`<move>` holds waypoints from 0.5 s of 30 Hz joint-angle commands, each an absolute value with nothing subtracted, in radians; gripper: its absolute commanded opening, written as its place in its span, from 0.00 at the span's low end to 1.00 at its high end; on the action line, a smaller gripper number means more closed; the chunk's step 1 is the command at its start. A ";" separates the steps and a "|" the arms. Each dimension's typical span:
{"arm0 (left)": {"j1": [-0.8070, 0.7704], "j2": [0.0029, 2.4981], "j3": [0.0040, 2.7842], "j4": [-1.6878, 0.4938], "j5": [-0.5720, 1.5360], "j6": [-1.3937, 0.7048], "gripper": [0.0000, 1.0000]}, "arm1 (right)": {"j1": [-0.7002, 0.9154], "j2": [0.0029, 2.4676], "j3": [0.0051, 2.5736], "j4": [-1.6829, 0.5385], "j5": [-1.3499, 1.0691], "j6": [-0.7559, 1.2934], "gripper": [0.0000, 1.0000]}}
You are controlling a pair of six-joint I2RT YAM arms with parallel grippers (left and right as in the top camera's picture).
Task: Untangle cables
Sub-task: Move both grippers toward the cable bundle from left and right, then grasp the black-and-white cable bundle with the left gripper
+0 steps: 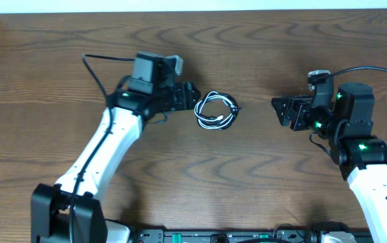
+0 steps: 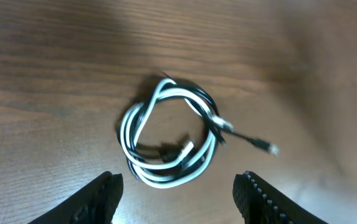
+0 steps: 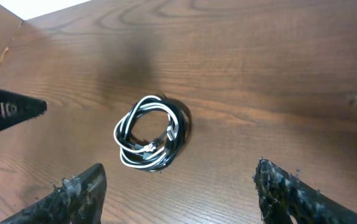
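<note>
From overhead we look straight down on the table (image 1: 44, 54). Our left wrist camera looks down past the left gripper (image 2: 178, 183), close above the cables (image 2: 169, 134). Our right wrist camera, past the right gripper (image 3: 178, 180), sits farther back and tilted. All three views share the cables and the table around them.

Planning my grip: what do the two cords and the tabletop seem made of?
The white cord and black cord look like smooth plastic-jacketed wire, slightly glossy, lying in soft loops. The table looks like wood or wood-look laminate, brown grain with a faint sheen; I cannot tell which.
</note>
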State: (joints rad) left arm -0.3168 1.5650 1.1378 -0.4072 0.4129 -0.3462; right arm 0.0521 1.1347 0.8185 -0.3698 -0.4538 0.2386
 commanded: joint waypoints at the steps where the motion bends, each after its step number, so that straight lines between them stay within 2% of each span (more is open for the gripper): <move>1: -0.373 1.612 1.138 -0.398 0.194 -0.511 0.62 | 0.060 1.157 0.838 -0.374 -0.447 0.258 0.73; 10: -0.453 1.766 1.138 -0.367 0.096 -0.586 0.61 | 0.060 1.201 0.837 -0.387 -0.453 0.258 0.74; 13: -0.469 1.819 1.138 -0.346 0.096 -0.594 0.54 | 0.061 1.211 0.837 -0.387 -0.460 0.258 0.73; 15: -0.475 1.842 1.138 -0.340 0.096 -0.605 0.52 | 0.061 1.214 0.837 -0.390 -0.469 0.258 0.73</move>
